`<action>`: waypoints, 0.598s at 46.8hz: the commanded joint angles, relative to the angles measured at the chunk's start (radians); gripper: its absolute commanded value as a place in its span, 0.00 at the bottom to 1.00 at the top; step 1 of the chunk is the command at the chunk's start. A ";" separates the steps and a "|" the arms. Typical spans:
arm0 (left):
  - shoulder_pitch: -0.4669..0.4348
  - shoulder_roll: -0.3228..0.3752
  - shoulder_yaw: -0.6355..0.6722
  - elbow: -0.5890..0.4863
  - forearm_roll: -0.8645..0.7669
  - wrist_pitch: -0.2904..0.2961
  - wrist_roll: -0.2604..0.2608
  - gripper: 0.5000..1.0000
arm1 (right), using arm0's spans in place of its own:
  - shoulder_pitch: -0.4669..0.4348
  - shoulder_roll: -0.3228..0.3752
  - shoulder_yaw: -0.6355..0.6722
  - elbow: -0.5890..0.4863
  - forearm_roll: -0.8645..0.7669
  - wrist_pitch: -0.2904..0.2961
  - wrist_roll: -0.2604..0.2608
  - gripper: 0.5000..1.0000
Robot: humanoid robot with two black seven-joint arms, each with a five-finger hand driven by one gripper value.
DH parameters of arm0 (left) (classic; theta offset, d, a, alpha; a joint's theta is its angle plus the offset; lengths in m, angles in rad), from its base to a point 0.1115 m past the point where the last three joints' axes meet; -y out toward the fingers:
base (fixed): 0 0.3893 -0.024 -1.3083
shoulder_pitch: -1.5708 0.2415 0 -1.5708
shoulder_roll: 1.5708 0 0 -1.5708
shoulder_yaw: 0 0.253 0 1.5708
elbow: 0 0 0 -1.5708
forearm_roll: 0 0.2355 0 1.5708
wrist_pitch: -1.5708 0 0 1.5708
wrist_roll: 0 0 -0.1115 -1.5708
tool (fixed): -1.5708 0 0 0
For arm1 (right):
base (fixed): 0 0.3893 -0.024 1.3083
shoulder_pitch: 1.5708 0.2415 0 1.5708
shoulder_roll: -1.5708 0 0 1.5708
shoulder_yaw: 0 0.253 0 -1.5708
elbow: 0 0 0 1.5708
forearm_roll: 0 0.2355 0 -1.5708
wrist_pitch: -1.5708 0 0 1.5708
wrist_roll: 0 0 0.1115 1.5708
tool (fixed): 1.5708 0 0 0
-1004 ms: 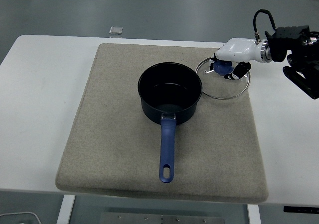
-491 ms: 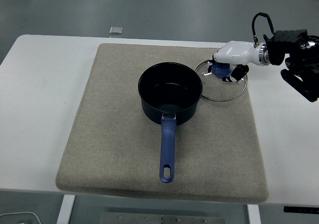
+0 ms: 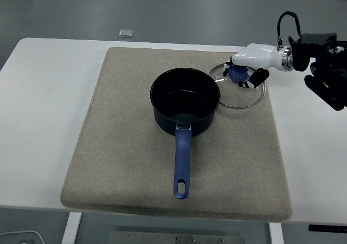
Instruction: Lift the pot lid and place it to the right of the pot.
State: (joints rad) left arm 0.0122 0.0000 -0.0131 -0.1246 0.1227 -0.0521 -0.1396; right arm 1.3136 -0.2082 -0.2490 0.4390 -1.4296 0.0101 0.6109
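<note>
Right of the pot (image 3: 185, 107), the robot hand (image 3: 245, 77) grips the lid (image 3: 239, 92) by its knob; settle it flat — then release.

R arm reached in from R edge, wrist level; hand (image 3: 245, 75) pointed left, fingers curled downward in grip.

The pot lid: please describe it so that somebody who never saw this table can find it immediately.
A beige mat covers most of the white table, with a dark saucepan near its middle. The pot lid lies on the mat just right of the saucepan, under the right hand. It alone is round clear glass with a metal rim and a blue knob.
</note>
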 commanded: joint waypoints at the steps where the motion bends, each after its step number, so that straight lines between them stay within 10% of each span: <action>1: 0.000 0.000 -0.001 0.000 0.000 0.000 0.000 1.00 | 0.001 0.001 0.000 0.001 0.003 -0.001 0.000 0.81; 28: 0.000 0.000 -0.001 0.000 0.000 0.000 0.000 1.00 | 0.065 -0.022 -0.001 0.000 -0.002 -0.006 0.000 0.81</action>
State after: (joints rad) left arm 0.0122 0.0000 -0.0134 -0.1247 0.1227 -0.0521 -0.1396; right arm 1.3489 -0.2239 -0.2463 0.4396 -1.4282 0.0015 0.6109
